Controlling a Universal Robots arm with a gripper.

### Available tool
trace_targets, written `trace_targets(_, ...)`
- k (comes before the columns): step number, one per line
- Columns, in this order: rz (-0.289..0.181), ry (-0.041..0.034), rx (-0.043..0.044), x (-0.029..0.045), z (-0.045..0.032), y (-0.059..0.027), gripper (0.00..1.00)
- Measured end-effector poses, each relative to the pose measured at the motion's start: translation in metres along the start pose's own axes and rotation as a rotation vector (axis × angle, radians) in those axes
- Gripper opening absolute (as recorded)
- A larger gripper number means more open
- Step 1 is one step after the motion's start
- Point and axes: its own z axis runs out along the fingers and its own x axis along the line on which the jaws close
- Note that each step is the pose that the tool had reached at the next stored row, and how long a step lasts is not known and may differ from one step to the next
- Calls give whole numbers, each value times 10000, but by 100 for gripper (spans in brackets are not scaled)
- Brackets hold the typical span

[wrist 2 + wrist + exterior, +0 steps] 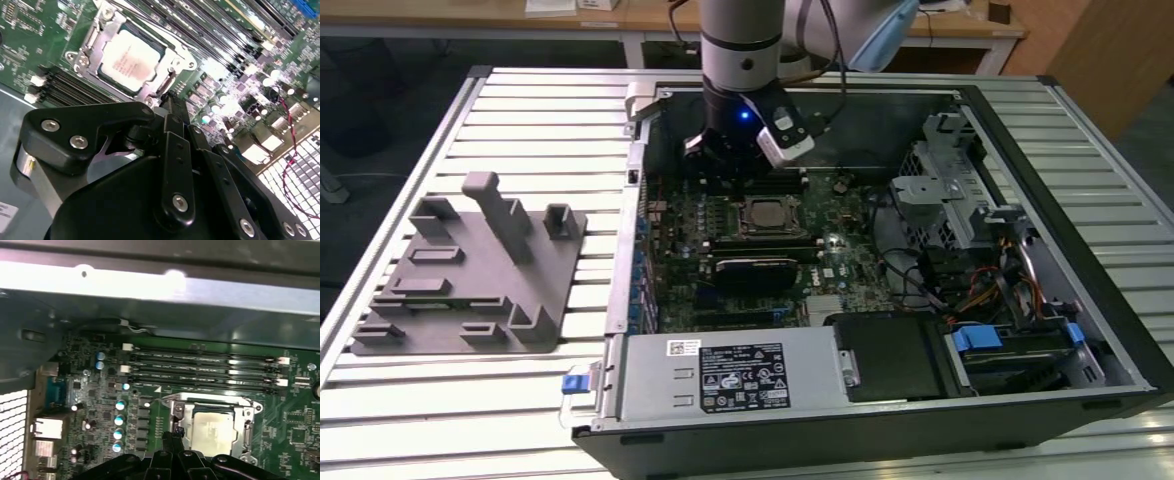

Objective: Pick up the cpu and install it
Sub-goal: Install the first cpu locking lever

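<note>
1. Nearest in the exterior view is the silver power supply (720,375), lying along the near edge of the open computer case (1107,330). A black box (894,360) sits just to the exterior view's right of it.
2. The grey plastic tray (467,290) lies on the slatted table (400,400), outside the case at the exterior view's left and well apart from the arm.
3. A black part like an upright card stands on the motherboard (854,270), on the near side of the socket, with memory slots between them.
4. The cpu (127,60) sits flat in the socket frame (82,55), silver top up and exposed, mid-board.
5. More memory slots (200,370) run just beyond the socket on its far side.
6. The gripper (172,436) has its fingers pressed together, clamped on nothing. The tips are just beside the socket frame's edge, not over the cpu. Cannot tell if they touch the board.
7. The arm (744,40) drops near-vertical from the far side, with its wrist over the far part of the board.
8. A drive cage (961,190) and loose cables (974,290) are at the exterior view's right, apart from the gripper.
</note>
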Motion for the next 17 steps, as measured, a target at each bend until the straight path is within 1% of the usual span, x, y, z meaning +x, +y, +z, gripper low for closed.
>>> trace_targets(9, 0, -14, 1, 157, 0, 12, 11)
trace_targets(12, -1, -14, -2, 196, 1, 15, 11)
trace_targets(13, 0, -15, -16, 206, 2, 15, 11)
trace_targets(14, 0, -18, -54, 216, 2, 16, 11)
trace_targets(15, 1, -22, -125, 227, 2, 17, 11)
trace_targets(17, 2, -37, -304, 244, 3, 18, 11)
